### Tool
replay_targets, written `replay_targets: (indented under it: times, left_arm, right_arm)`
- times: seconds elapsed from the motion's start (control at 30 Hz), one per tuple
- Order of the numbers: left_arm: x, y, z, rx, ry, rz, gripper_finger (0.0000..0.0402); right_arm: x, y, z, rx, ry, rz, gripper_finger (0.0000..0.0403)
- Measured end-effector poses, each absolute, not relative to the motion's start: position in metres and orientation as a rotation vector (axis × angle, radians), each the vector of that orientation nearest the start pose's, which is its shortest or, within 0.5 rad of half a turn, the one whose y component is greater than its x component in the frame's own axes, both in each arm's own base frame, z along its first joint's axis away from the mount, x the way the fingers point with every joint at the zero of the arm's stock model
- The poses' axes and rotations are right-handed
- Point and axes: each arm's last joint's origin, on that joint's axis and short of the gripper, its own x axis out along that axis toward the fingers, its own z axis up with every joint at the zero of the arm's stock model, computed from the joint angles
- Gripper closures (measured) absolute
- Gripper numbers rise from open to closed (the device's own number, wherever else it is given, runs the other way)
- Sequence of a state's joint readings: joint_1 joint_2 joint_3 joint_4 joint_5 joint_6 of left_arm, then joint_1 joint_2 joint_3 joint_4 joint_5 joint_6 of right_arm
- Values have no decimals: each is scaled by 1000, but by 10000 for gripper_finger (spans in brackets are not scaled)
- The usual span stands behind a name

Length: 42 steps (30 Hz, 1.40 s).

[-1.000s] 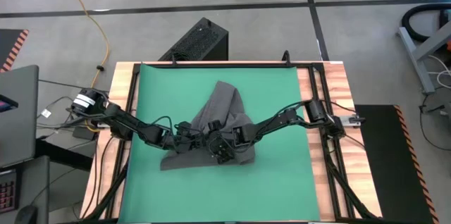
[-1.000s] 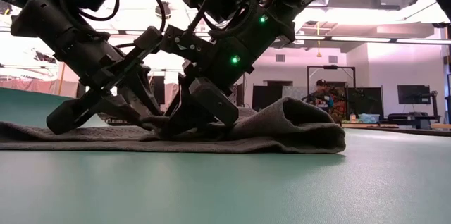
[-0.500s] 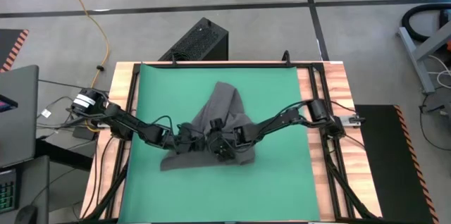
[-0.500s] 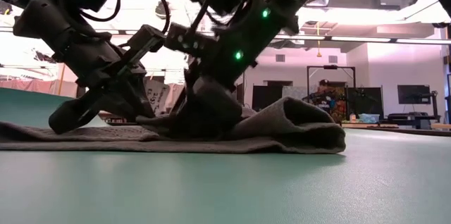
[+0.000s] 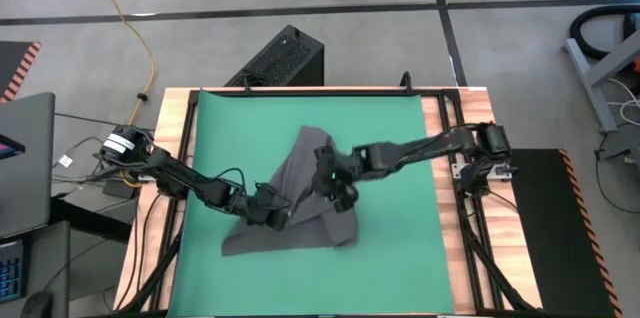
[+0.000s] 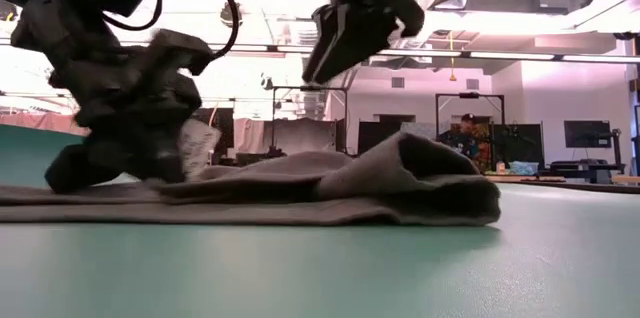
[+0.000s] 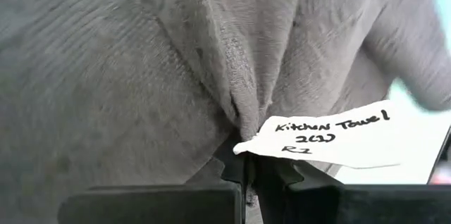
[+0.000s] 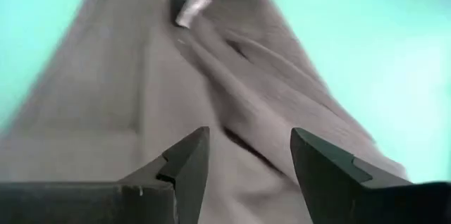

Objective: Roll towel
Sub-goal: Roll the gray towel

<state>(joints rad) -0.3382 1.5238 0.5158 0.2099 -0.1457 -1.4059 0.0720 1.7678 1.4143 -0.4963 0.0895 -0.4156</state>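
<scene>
Pinching a fold of the towel [image 5: 300,208] beside its white tag [image 7: 338,134], the left gripper [image 5: 272,214] is clenched on the green mat [image 5: 400,248]; the right gripper [image 5: 338,194], spread and empty, has lifted off the cloth.

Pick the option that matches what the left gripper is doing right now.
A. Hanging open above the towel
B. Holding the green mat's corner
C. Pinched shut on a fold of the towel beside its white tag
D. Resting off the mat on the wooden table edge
C. In the left wrist view the left gripper is closed on a bunched fold of the towel, right beside the white tag.
</scene>
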Motion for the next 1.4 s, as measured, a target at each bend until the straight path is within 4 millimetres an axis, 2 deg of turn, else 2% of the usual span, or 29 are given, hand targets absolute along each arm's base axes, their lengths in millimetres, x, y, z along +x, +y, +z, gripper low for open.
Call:
replay_targets:
  times: [0.07, 0.17, 0.3, 0.47, 0.63, 0.83, 1.07, 1.13, 1.4]
  left_arm:
    - [243, -87, 125, -1083, 848, 319, 401]
    - [242, -95, 128, -987, 987, 241, 401]
    - [241, -102, 141, -786, 1201, 168, 401]
    - [238, -100, 165, -514, 1402, 175, 401]
    - [237, -92, 188, -277, 1478, 223, 401]
    - [234, -82, 203, -115, 1551, 264, 401]
    - [236, -71, 213, 97, 1566, 210, 401]
    - [237, -66, 215, 137, 1568, 205, 401]
    - [241, -54, 215, 139, 1576, 209, 401]
  right_arm:
    - [383, 8, 270, -422, 802, 188, 184]
    - [384, -22, 273, -372, 768, 195, 184]
    - [392, -56, 253, -363, 788, 208, 184]
    - [396, -86, 227, -326, 836, 229, 184]
    - [392, -103, 220, -257, 835, 279, 184]
    - [386, -121, 217, -315, 852, 287, 184]
    - [384, -142, 186, -223, 933, 298, 184]
    - [383, -145, 180, -208, 952, 300, 184]
    - [379, -158, 180, -220, 948, 270, 184]
